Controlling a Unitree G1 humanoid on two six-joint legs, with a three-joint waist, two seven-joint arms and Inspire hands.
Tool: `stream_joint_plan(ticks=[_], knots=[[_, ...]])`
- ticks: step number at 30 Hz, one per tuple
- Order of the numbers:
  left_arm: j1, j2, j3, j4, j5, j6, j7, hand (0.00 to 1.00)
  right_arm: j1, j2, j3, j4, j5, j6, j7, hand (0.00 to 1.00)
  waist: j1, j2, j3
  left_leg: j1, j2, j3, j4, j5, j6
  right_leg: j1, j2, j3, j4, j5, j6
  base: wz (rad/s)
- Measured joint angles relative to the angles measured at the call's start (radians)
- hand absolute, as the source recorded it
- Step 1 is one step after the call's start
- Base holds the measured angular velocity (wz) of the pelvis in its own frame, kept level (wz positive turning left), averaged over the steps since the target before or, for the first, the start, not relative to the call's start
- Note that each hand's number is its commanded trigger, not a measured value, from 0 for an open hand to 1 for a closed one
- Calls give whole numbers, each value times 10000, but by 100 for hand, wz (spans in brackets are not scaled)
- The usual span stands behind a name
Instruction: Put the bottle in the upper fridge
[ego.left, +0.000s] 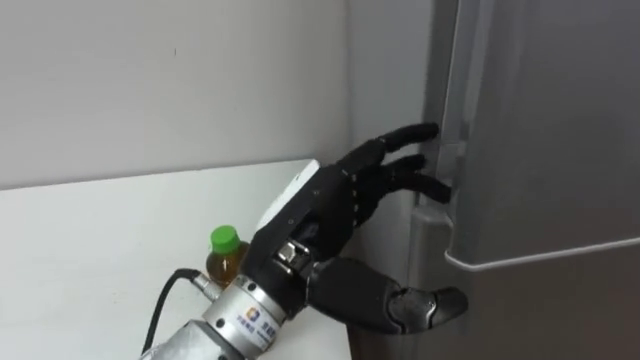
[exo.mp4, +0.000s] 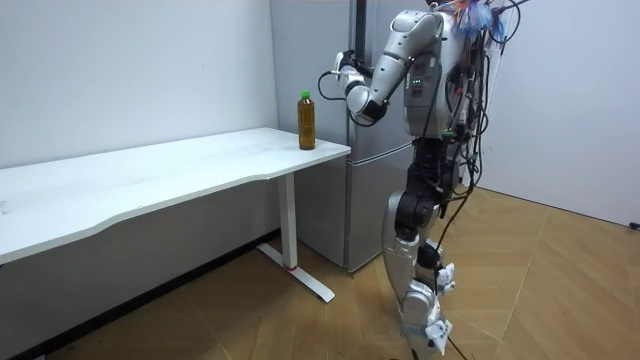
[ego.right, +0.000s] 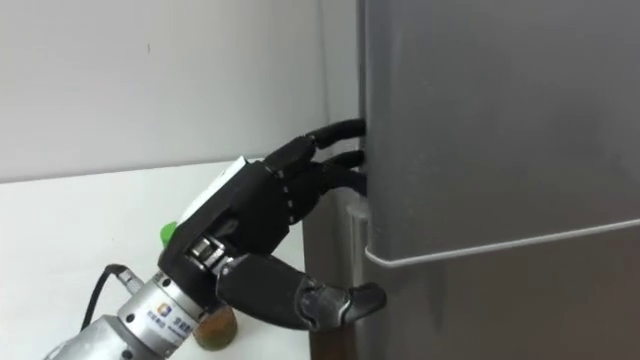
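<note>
I had the left hand (ego.left: 340, 200) up against the side edge of the upper fridge door (ego.left: 545, 140). The fingers (ego.left: 415, 133) were stretched out almost straight with their tips on that edge. In the right eye view the tips disappeared behind the door's edge, so I could not tell how far they reached in. The thumb (ego.left: 425, 305) was spread wide below the fingers, pointing at the door just under the seam (ego.left: 560, 255) between the upper and lower doors. So the hand was spread apart and clamped on nothing.

The bottle (ego.left: 226, 258), with amber liquid and a green cap, was not in the hand. It stood upright on the white table (ego.left: 90, 260), close to the table end nearest the fridge. In the eye views it sat below and behind the wrist, to the left of the palm, and the forearm covered part of it. The room view showed it clearly apart from the hand, lower down and toward that view's left.

In that same view the robot stood upright on the wooden floor (exo.mp4: 560, 290) facing the fridge, with the table's end just to its left and the left arm raised to about shoulder height.
</note>
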Motion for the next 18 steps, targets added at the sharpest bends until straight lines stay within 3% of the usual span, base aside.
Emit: stream_joint_plan(ticks=[6, 10, 18], knots=[[12, 29, 16, -332, 534, 2, -433, 0, 17, -10, -1, 5, -17, -3, 86, 0, 25, -17, -11, 56, 0, 75, 0, 0, 0, 19, 3, 2, 5, -1, 1, -3], [163, 26, 6, -364, 536, 0, -855, 0, 15, -13, 14, -2, -171, -4, 180, 0, 13, -25, -96, 91, 1, 162, 1, 0, 0, 29, 5, -1, 5, -1, 2, -6], [313, 162, -17, -710, 633, -56, -1547, 0, -12, -9, 66, 236, -232, -239, 195, 0, -7, -91, -75, 239, -33, 262, -16, -2, 3, 175, -22, -71, -7, -101, 97, -3]])
